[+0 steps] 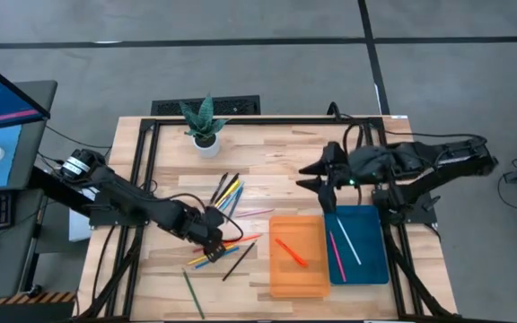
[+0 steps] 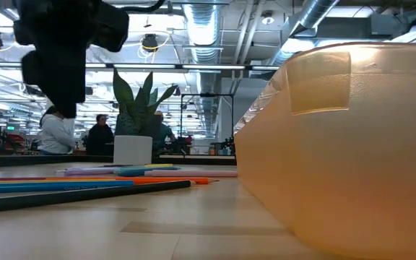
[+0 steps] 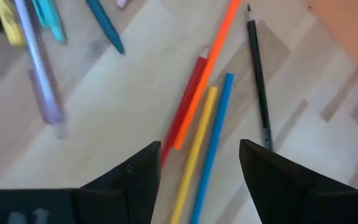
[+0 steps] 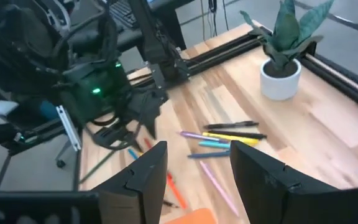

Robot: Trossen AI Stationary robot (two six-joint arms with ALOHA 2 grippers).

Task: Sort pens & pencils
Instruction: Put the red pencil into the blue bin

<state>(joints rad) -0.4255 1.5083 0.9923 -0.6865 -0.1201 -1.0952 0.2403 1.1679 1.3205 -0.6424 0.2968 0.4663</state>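
Your pens and pencils (image 1: 225,199) are lying scattered at the frame's centre-left, with one orange stick in the orange tray (image 1: 299,278) and two in the blue tray (image 1: 371,265). Your left gripper (image 3: 199,163) is hovering part open and empty over them. Your right gripper (image 4: 199,168) is hanging part open, empty, above the bare table behind the trays.

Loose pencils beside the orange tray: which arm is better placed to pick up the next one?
Left. The left gripper hangs right over the loose pencils, fingers open around them. The right gripper waits farther off, above the bare table behind the trays.
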